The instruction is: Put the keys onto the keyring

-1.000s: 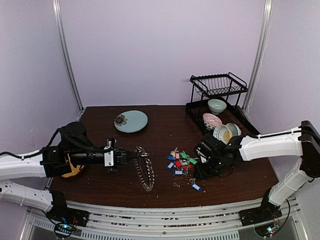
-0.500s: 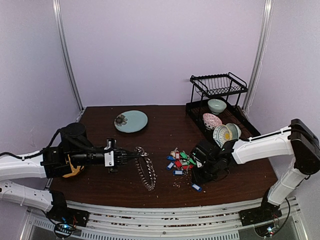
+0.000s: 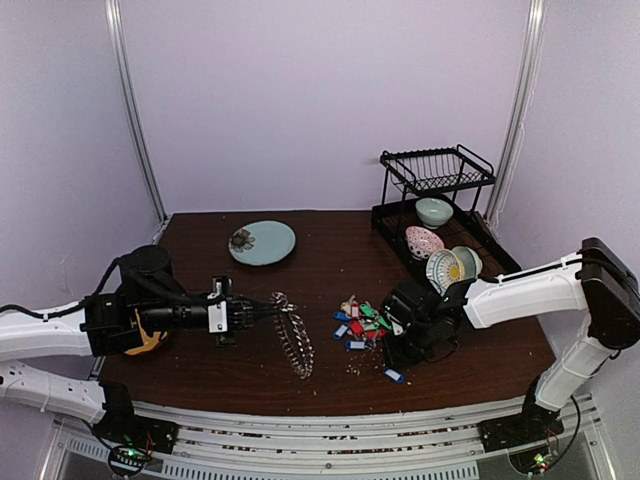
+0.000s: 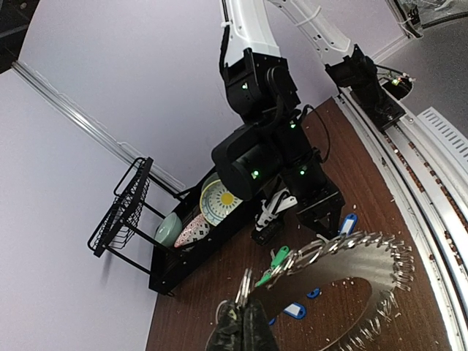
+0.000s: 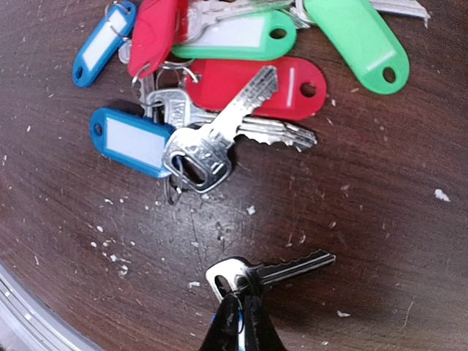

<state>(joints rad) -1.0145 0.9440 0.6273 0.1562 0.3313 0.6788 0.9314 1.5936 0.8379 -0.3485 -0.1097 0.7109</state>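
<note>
The keyring (image 3: 293, 342), a big thin ring of twisted silvery links, hangs tilted over the table. My left gripper (image 3: 268, 310) is shut on its upper edge, and in the left wrist view the keyring (image 4: 332, 244) runs out from the closed left gripper (image 4: 247, 308). A pile of keys (image 3: 360, 320) with blue, red and green tags lies mid-table and fills the top of the right wrist view as keys (image 5: 241, 73). My right gripper (image 3: 390, 362) is down at the table, shut on the head of a single blue-tagged key (image 5: 292, 268); the right gripper (image 5: 240, 297) hides most of its tag.
A black dish rack (image 3: 440, 195) with several bowls stands at the back right, close behind my right arm. A pale green plate (image 3: 262, 242) lies at the back left. White crumbs dot the dark table (image 3: 330, 260).
My right gripper has closed from wide open onto the lone key's head, after shifting slightly left. The left arm and the keyring have hardly moved.
</note>
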